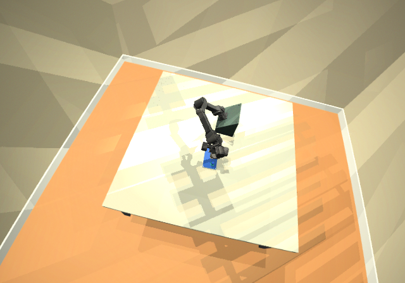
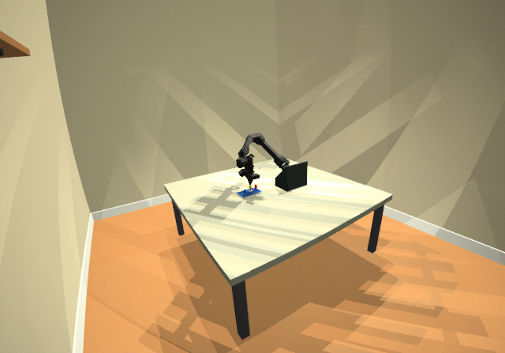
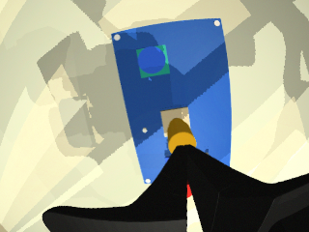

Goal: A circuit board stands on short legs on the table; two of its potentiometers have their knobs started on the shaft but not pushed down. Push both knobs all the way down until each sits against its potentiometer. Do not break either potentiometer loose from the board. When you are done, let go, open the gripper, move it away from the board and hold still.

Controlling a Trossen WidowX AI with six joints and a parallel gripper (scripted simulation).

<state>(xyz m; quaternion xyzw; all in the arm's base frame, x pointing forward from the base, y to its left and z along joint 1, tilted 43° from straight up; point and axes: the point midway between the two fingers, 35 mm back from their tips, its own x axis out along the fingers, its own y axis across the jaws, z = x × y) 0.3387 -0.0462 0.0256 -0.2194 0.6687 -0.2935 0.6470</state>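
Observation:
The blue circuit board [image 1: 207, 164] [image 2: 243, 194] [image 3: 208, 53] stands on the table. A yellow knob [image 2: 249, 187] [image 3: 182, 141] stands tall over a tan square base near the board's middle. A blue knob [image 3: 152, 60] sits over a green square base near one end. A red part [image 2: 256, 186] [image 3: 189, 191] shows near the other end, mostly hidden behind the fingers in the wrist view. My gripper [image 2: 250, 183] [image 3: 183, 151] is shut and empty, with its fingertips at the top of the yellow knob. I cannot tell whether they touch it, nor how far each knob is down.
A dark green wedge-shaped block [image 1: 229, 119] [image 2: 294, 177] stands on the table [image 1: 261, 188] [image 2: 285, 227] beside the arm's base. The arm arches above the table to the board. White dots mark the board's corners. Shadows cross the board and table.

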